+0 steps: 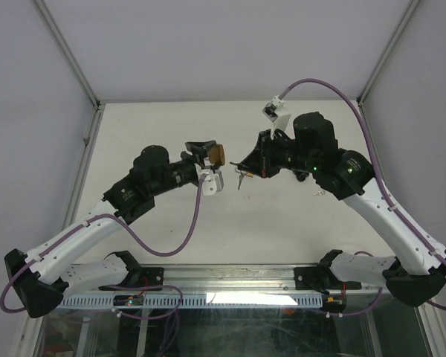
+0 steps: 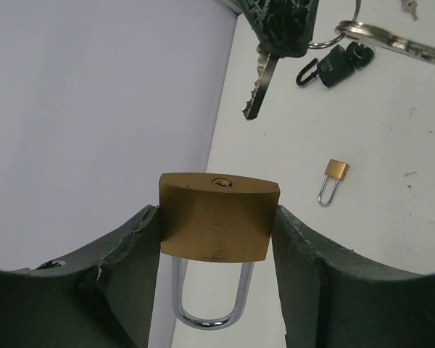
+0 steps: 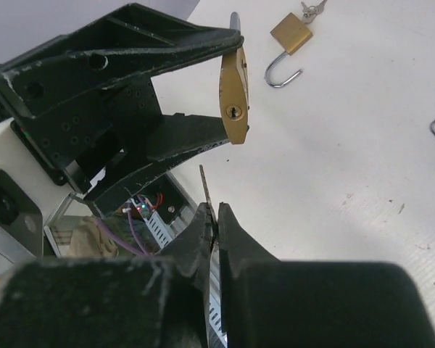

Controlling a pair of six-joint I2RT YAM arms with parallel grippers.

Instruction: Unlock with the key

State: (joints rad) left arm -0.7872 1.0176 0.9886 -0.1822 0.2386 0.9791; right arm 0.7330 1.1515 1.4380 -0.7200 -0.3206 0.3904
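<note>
The left gripper (image 1: 210, 158) was held level mid-frame, clamped on a smooth brass padlock (image 2: 217, 217); the right gripper (image 1: 247, 165), angled toward it, was pinched on a toothed metal key (image 2: 261, 83).

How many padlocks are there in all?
4: held brass padlock in the left gripper; small brass padlock, black padlock and open brass padlock on the table. Others may be hidden.

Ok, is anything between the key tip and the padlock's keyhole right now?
Nothing visible. The key in the right tool hangs apart from the brass padlock, with only open air before its keyhole.
</note>
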